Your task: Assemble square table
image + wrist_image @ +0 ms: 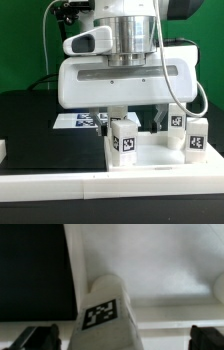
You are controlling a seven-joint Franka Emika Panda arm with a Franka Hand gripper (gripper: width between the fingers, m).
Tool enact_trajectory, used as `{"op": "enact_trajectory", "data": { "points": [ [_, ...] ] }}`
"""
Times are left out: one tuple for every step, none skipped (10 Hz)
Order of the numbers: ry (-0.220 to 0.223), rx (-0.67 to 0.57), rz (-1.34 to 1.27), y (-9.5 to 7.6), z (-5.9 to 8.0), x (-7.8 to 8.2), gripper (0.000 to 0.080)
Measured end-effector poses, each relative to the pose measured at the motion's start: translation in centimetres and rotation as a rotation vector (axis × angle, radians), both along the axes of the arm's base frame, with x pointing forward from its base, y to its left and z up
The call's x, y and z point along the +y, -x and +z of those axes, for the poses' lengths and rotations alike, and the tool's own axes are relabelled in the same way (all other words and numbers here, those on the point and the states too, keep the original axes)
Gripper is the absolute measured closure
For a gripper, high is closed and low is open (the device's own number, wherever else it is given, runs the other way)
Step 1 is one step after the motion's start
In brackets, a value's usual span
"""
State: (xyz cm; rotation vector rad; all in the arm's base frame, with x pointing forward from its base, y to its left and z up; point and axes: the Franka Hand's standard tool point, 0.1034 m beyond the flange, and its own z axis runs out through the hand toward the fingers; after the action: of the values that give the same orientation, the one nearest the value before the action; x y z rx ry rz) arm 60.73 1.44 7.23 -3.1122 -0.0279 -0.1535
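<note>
The white square table top (152, 160) lies flat under my gripper (132, 120); it also shows in the wrist view (150, 263). A chunky white leg with a tag (123, 140) stands upright at the top's corner, towards the exterior view's left. In the wrist view this leg (104, 314) stands between my fingers (44, 337), close to one of them and well apart from the other. The gripper (122, 340) is open around it. Two more tagged legs (176, 126) (197, 136) stand on the top at the exterior view's right. The rounded edge of another leg (218, 286) shows in the wrist view.
The marker board (78, 120) lies on the black table behind the top. A long white rail (70, 186) runs along the front. A small white piece (3, 150) sits at the exterior view's left edge. Black table surface (30, 274) lies beside the top.
</note>
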Motion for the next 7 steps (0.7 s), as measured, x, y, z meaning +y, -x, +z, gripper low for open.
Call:
{"op": "enact_trajectory", "data": {
  "points": [
    [0.005,-0.001,0.041,0.00,0.00,-0.15,0.0150],
    [0.013,-0.001,0.098,0.00,0.00,-0.20,0.0150],
    [0.016,-0.002,0.127,-0.01,0.01,-0.20,0.0150],
    [0.023,-0.003,0.190,-0.01,0.01,-0.27,0.0150],
    [0.026,-0.004,0.213,-0.01,0.01,-0.38,0.0150],
    [0.025,-0.004,0.209,-0.01,0.01,-0.39,0.0150],
    [0.025,-0.004,0.209,-0.01,0.01,-0.40,0.0246]
  ]
}}
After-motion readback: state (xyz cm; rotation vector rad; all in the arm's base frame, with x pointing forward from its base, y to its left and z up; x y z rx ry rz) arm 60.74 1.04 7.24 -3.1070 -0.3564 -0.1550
